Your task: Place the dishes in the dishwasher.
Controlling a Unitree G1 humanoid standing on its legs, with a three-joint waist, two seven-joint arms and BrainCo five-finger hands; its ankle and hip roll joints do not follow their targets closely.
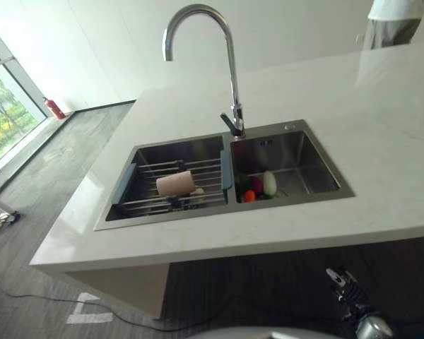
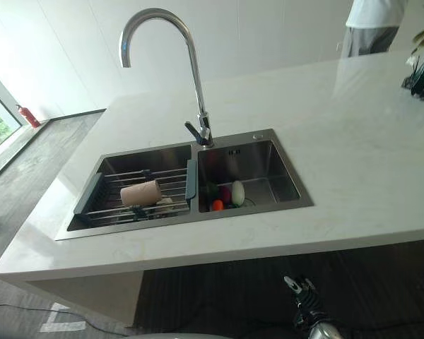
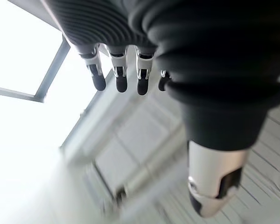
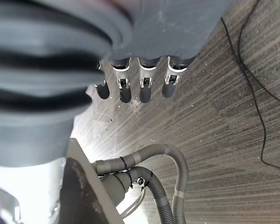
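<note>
Right hand (image 4: pixel 140 86) low, below the counter edge, fingers straight and relaxed, holding nothing — grey corrugated hoses (image 4: pixel 154 163) and grey ribbed floor (image 4: pixel 214 116) past them. Left hand (image 3: pixel 121 74) likewise slack and empty, fingers pointing upward, straight, before a bright window. Up on the white marble counter (image 1: pixel 353 127): double stainless steel sink (image 1: pixel 297 127) under a tall curved chrome tap (image 1: pixel 230 70), pale pink cup (image 1: pixel 175 183) on its side on the wire rack (image 1: pixel 198 169) in the left basin — small coloured items (image 1: pixel 258 185) in the right basin.

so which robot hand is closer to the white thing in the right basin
Right, probably. Right robot hand hangs below the counter, front-right of the white thing; left robot hand points upward near a window.
</note>
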